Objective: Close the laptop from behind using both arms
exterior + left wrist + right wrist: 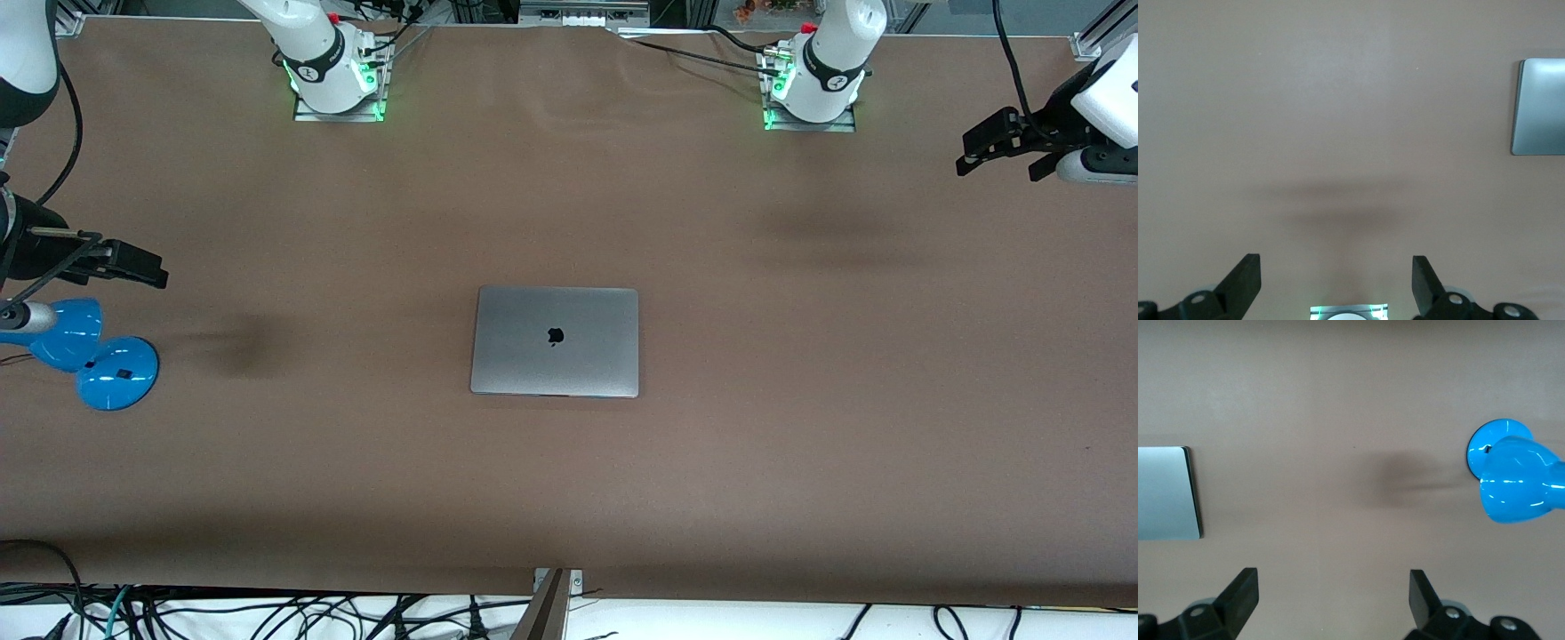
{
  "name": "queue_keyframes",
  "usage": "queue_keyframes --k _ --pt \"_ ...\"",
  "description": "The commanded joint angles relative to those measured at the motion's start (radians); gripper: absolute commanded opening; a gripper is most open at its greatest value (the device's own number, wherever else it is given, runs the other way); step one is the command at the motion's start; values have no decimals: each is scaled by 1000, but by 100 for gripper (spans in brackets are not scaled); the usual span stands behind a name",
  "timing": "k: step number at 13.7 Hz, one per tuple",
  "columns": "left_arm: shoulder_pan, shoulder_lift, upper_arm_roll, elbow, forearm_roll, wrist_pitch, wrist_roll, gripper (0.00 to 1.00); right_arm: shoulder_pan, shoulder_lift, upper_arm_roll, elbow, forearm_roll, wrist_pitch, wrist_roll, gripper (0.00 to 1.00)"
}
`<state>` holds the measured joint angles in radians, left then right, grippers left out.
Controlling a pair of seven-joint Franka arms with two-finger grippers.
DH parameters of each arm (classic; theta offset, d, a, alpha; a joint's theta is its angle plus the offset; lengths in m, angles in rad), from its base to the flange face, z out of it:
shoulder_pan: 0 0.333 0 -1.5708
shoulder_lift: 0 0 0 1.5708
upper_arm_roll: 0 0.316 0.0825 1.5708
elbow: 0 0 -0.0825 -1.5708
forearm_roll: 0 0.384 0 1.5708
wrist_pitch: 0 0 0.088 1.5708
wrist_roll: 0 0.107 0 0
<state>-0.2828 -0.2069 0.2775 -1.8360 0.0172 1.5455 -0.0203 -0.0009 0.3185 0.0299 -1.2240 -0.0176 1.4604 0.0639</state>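
Observation:
The silver-grey laptop (555, 341) lies shut and flat in the middle of the brown table, its lid with the black apple logo facing up. An edge of it shows in the left wrist view (1539, 107) and in the right wrist view (1166, 493). My left gripper (989, 147) is open and empty, up in the air over the left arm's end of the table, well away from the laptop. My right gripper (133, 264) is open and empty, over the right arm's end of the table beside the lamp. In both wrist views the fingertips (1245, 277) (1245, 593) stand wide apart over bare table.
A blue desk lamp (84, 351) stands at the right arm's end of the table, just under my right gripper; it also shows in the right wrist view (1511, 477). The two arm bases (333, 76) (813, 84) stand at the table's edge farthest from the front camera.

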Motion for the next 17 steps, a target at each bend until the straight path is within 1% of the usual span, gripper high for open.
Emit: queue_keyframes --k 1,2,3,4,5,6,8,9,11,13,17 --pt "-21 3 -9 38 75 -59 -55 100 -8 -24 5 -9 -19 -15 -13 100" --pt "-15 29 -12 79 73 -82 -58 100 -8 -24 5 -9 -18 -17 -13 100" --pt "-3 56 -30 121 67 -99 -58 100 -8 -25 7 -9 -16 -18 -13 100" --pt "34 81 -62 154 60 -114 -58 100 -8 -25 4 -9 -16 -18 -15 100" --pt "75 98 -119 176 60 -119 -59 100 -8 -27 2 -9 -16 -17 -16 100" --pt "102 112 -150 188 60 -119 -63 100 -8 -27 1 -9 -9 -17 -16 100" --pt "116 147 -167 225 56 -119 -111 100 -10 -27 2 -9 -15 -17 -16 100" --pt "134 158 -196 237 56 -120 -118 100 -10 -27 2 -11 -15 -17 -15 100" --pt "113 159 -193 239 58 -122 -118 100 -10 -27 4 -9 -21 -17 -13 100" --pt "39 161 -115 239 56 -122 -118 100 -10 -27 2 -9 -21 -17 -16 100" --pt "30 159 -107 239 56 -124 -104 100 -11 -25 -10 -9 -21 -37 -16 100"
